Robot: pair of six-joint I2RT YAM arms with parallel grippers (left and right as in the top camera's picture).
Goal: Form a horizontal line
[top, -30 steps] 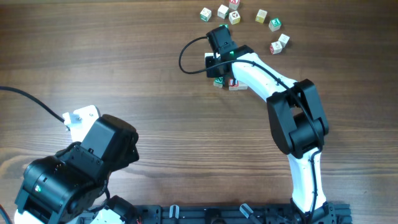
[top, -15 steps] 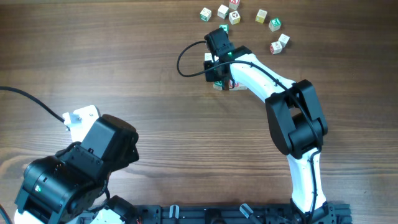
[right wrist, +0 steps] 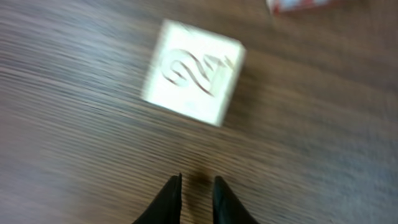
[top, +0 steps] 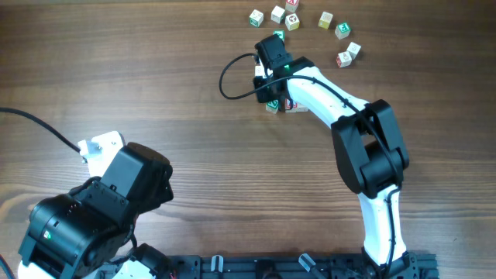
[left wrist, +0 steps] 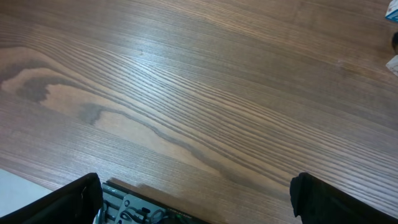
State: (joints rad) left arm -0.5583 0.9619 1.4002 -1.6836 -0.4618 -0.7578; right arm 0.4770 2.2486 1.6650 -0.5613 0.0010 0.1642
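Over the table (top: 139, 70), seen from above, my right arm (top: 325, 97) reaches toward 12 o'clock and covers part of the horizontal line (top: 273, 105). Only a green-lettered cube and a red-marked one beside it show at the arm's edge, so I judge the row barely begun. About eight loose cubes (top: 325, 19) lie scattered at 1 o'clock of that row, well apart from it, and all of them have yet to be brought in. My left arm (top: 101, 209) sits folded at 7 o'clock, far from everything. From the left wrist, my left gripper (left wrist: 196, 186) is spread wide and released over bare wood, holding nothing. From the right wrist, the picture is blurred. My right gripper (right wrist: 196, 190) is clenched to a narrow slit with nothing between the tips, hovering just above the wood. A pale cube (right wrist: 193, 71) with a carved figure lies at 12 o'clock of the tips, apart from them, and a red-edged cube (right wrist: 298, 5) peeks in at 1 o'clock. I cannot tell whether the two sit squarely in line. Most of the work is left, as I judge it.
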